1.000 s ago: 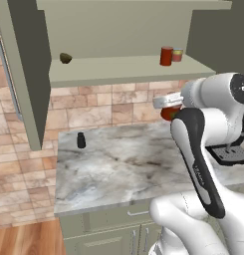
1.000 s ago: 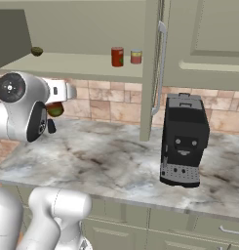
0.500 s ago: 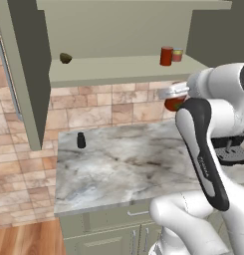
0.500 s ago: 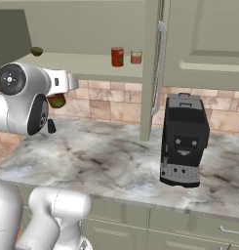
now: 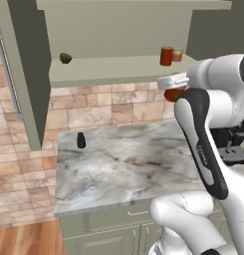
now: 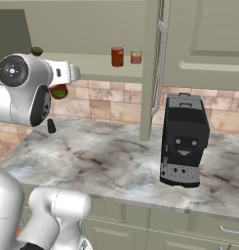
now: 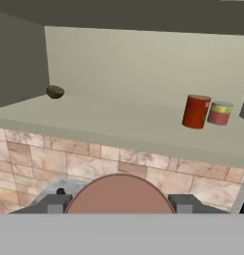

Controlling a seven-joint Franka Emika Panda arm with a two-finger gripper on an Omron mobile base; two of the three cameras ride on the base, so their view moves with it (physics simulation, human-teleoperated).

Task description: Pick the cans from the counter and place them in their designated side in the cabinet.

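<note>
My gripper [image 7: 120,204] is shut on a can [image 7: 118,193], whose rounded top fills the space between the two fingertips. In the left base view this held can [image 5: 174,94] is red with a green label and hangs just below the front edge of the cabinet [image 5: 118,70] shelf; it also appears as the held can [image 6: 58,91] in the right base view. A plain red can [image 7: 196,111] stands upright at the right of the shelf. Below lies the marble counter [image 5: 123,169].
A shorter red-and-yellow can [image 7: 219,113] stands right beside the plain red can. A small olive lump [image 7: 55,91] lies at the shelf's left. A black bottle [image 5: 81,140] stands on the counter by the wall. A black coffee machine [image 6: 184,140] stands at the right, near an open cabinet door [image 6: 152,73].
The arm has lifted the held can from above the counter up towards the shelf edge. Things on the shelf and counter have not moved.
</note>
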